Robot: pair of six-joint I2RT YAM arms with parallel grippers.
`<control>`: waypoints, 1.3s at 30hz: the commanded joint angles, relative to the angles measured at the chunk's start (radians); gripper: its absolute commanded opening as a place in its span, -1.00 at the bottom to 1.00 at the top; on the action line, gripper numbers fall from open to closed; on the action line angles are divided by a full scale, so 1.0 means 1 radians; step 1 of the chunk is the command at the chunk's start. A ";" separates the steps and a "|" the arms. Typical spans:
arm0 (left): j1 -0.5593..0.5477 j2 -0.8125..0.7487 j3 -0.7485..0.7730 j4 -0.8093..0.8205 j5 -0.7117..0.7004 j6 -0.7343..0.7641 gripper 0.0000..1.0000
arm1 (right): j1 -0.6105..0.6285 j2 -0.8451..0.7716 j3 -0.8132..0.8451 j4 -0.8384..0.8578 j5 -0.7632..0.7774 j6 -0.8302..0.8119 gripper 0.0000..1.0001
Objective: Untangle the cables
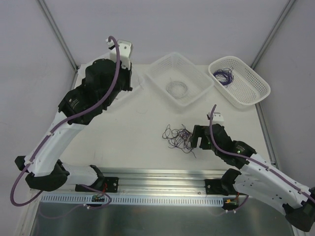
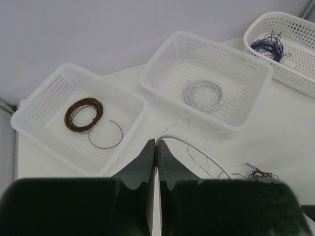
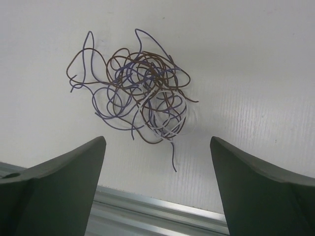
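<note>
The cables (image 1: 178,137) are a small loose clump of thin purple and dark brown wires on the white table. In the right wrist view the cables (image 3: 138,98) lie just ahead of my right gripper (image 3: 157,147), which is open and empty, its fingers (image 3: 74,172) wide apart. In the top view the right gripper (image 1: 196,137) sits just right of the clump. My left gripper (image 2: 156,143) is shut on a thin white wire (image 2: 197,150) that curves away toward the clump (image 2: 258,173). In the top view the left gripper (image 1: 134,82) is a little left of centre.
Three white baskets stand at the back. The left basket (image 2: 103,82) holds a brown ring coil (image 2: 83,114). The middle basket (image 1: 160,63) holds a whitish coil (image 1: 177,88). The right basket (image 1: 253,73) holds a purple coil (image 1: 224,76). A metal rail (image 1: 162,179) runs along the near edge.
</note>
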 commanded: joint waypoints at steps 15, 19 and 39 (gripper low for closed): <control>0.157 0.640 0.571 0.343 0.176 -0.017 -1.00 | -0.003 -0.276 0.129 -0.215 -0.004 -0.029 0.94; 0.183 0.736 0.557 0.502 0.239 -0.046 -1.00 | -0.002 -0.315 0.118 -0.229 -0.002 -0.026 0.93; 0.196 0.631 0.062 0.703 0.385 -0.104 0.98 | -0.002 -0.209 0.147 -0.209 -0.022 -0.063 0.95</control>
